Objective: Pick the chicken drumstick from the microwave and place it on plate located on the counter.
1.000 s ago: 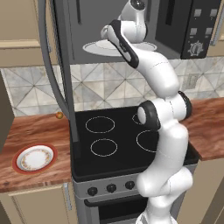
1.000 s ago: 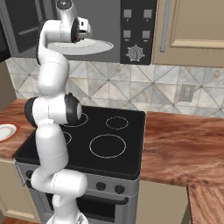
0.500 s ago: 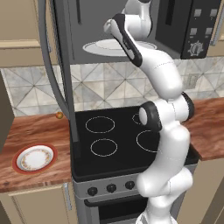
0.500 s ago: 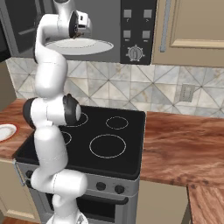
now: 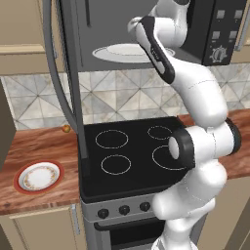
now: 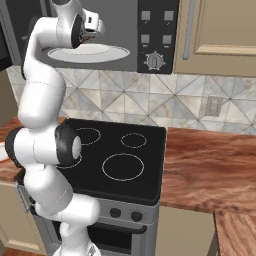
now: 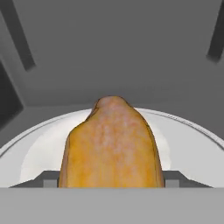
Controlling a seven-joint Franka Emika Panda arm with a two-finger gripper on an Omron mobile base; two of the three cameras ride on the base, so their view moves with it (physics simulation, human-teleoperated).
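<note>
In the hand view the chicken drumstick [image 7: 111,144] sits right in front of the camera, its golden-brown bulk rising between the two grey finger tips [image 7: 50,179] that show at its lower left and lower right; the fingers hold it. It is held up above the white glass disc [image 7: 188,148], with the grey inner walls of the microwave [image 7: 122,48] behind. In the left base view the plate [image 5: 38,177] lies on the counter [image 5: 34,146] left of the black stove top [image 5: 132,146], with a tiny orange ball [image 5: 65,129] near the stove's back left corner. Above, the microwave door [image 5: 66,63] hangs open to the left; the arm [image 5: 195,93] reaches up into the cavity over the disc. In the right base view the gripper [image 6: 92,31] sits just above the disc, beside the control panel [image 6: 154,35].
</note>
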